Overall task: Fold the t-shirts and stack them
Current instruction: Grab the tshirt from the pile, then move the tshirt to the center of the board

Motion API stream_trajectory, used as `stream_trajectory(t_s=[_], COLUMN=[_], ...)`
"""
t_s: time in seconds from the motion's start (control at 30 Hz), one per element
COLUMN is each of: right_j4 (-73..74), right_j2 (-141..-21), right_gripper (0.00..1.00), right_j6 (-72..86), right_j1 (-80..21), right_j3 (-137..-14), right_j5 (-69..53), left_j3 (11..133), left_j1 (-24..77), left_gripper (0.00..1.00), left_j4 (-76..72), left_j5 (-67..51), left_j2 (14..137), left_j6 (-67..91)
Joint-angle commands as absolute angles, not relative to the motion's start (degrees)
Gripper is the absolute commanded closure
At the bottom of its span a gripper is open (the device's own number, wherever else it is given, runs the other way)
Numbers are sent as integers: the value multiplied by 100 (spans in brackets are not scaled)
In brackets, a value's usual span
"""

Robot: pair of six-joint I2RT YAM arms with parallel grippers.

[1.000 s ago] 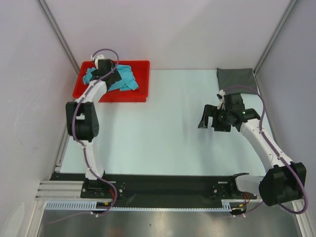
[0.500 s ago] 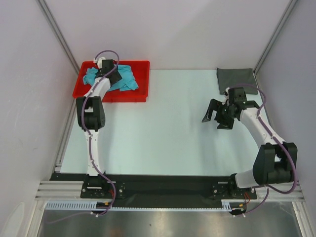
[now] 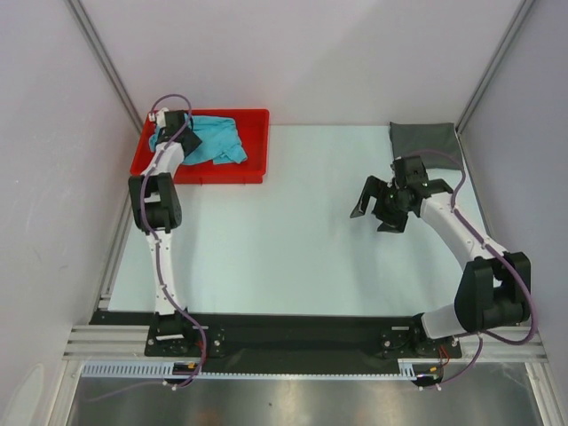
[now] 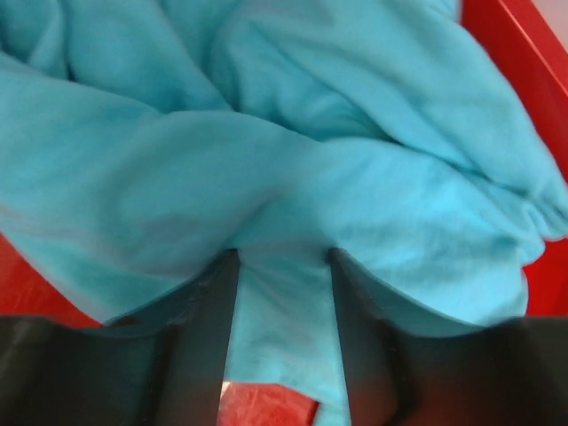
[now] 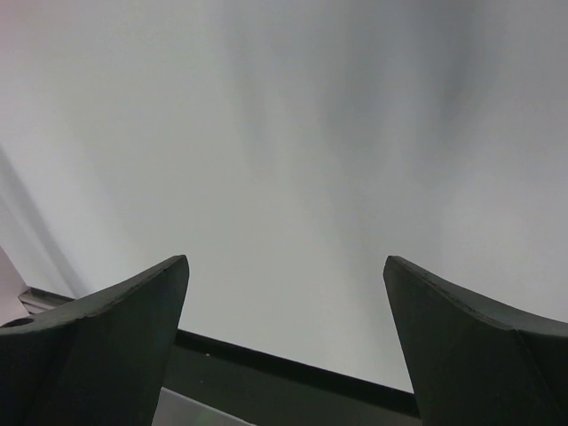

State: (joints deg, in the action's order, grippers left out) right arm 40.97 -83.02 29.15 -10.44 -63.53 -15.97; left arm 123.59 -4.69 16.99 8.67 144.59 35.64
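The turquoise t-shirt (image 3: 216, 138) lies crumpled in the red tray (image 3: 257, 118). My left gripper (image 3: 187, 141) is down at the shirt's left end. In the left wrist view the turquoise t-shirt (image 4: 293, 151) fills the frame. A fold of it hangs between the fingers of my left gripper (image 4: 282, 259), which stand partly closed with a gap still between them. The dark grey t-shirt (image 3: 424, 140) is a small folded rectangle at the table's far right corner. My right gripper (image 3: 371, 218) hovers in front of it, wide open and holding nothing, as the right wrist view shows (image 5: 286, 262).
The red tray (image 4: 524, 53) sits at the table's far left corner against the back wall. Grey walls close in the table on the left, back and right. A black rail (image 3: 293, 333) carries both arm bases along the near edge.
My left gripper has shifted left across the tray to the shirt's left end, and its jaws have narrowed around a fold. The right gripper has swung slightly left, still wide open.
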Motion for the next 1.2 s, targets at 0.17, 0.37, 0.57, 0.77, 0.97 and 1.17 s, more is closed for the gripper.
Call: stream_trajectory(t_s=[0.17,0.37,0.57,0.77,0.97,1.17], right_j4=[4420,4614,4702,4597,4307,4043], right_j2=[-7401,-6918,-6496,-6363,-6249,-6231], right_gripper=[0,0,0,0,0,0], right_j6=[2823,2400,2101,2048,2206,2373], right_j1=[-1107,-1107,-1090,-1072,-1090,-1213], right_j3=[-6152,-6188,-6056,-5950,-5635,-5230], right_j5=[-1511,-1520,-1731,-1985,-2276,-2408], left_j3=[13156,12938,12964,12562,10365,8142], left_j1=[-501,-185,-70,438,1177,1222], left_gripper=[95,100,100,100,100,58], left_j4=[1651,1574,1740,2205,2136,2838], left_j5=[299,-166,-737,-1257,-992,-440], left_j2=[14555,13300,11937,10280,8439,7068], left_j6=[3928,4244,4579,4087,3736,3367])
